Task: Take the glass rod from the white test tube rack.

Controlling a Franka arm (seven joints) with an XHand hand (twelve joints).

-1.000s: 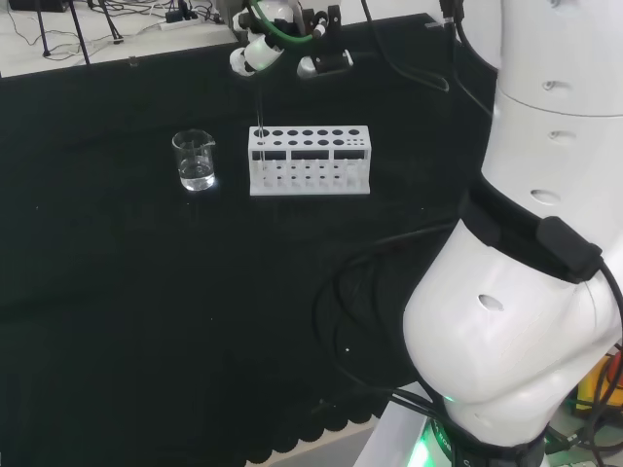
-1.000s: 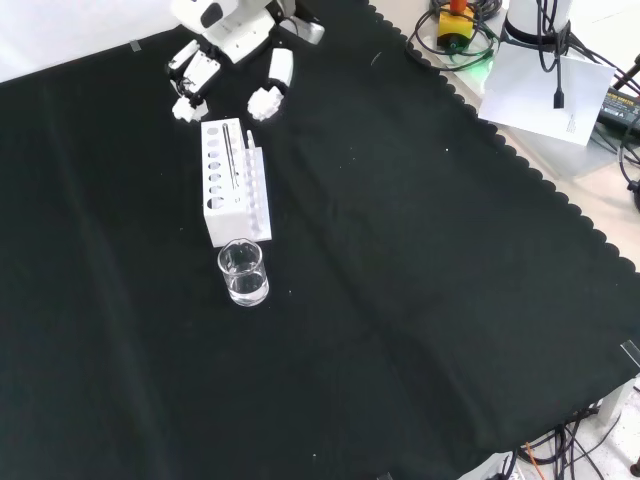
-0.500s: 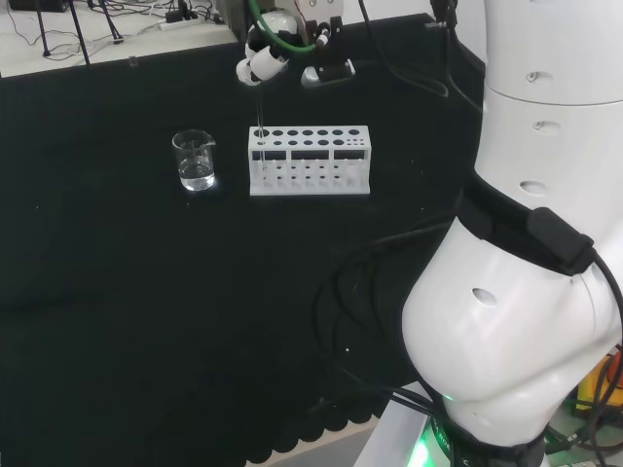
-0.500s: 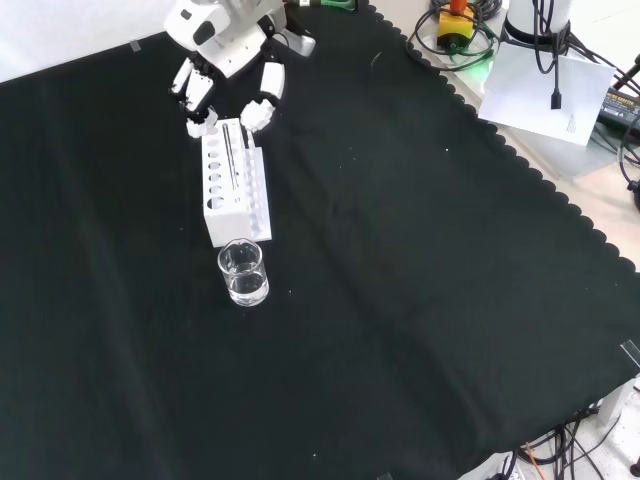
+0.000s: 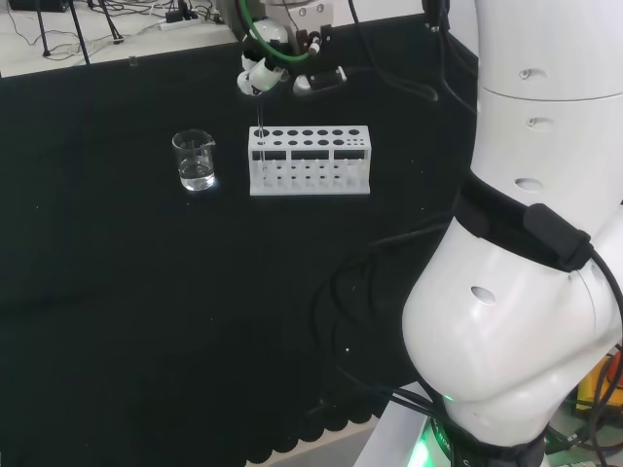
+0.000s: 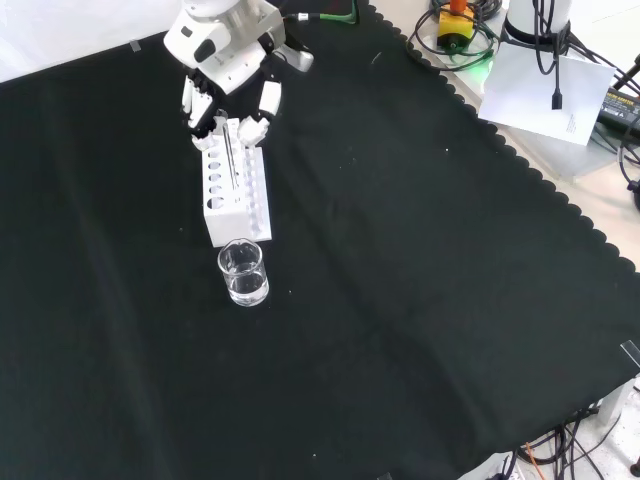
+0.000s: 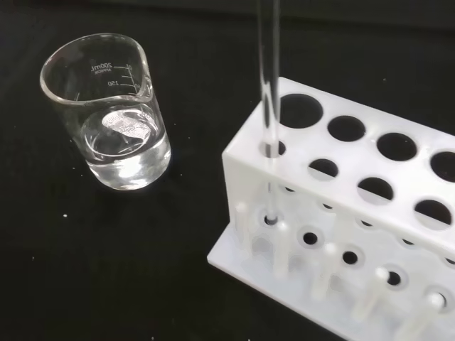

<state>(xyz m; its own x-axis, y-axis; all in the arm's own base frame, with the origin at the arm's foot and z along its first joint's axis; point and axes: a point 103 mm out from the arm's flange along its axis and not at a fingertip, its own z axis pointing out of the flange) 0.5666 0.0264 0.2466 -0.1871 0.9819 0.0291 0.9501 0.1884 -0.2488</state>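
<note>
Head view: the white rack stands on the black tabletop, with a small beaker of clear liquid well apart to its left. The glass rod stands upright in the rack's left end hole. The hand is around the rod's top, fingers pointing down.

Front view: the rack runs away from the camera, the beaker just in front of its near end. The hand sits over the far end, its fingers either side of the rod. They are closing on it, though whether they touch the glass I cannot tell.

Wrist view: the rod rises through a small hole at the corner of the rack, its lower end seated in the base plate. The beaker stands beside that corner, apart from it.

Likely risks: the thin, smooth rod could slip between closing fingers, or a sideways pull could jam it in its hole, drag or tip the light rack, and knock the beaker over.
</note>
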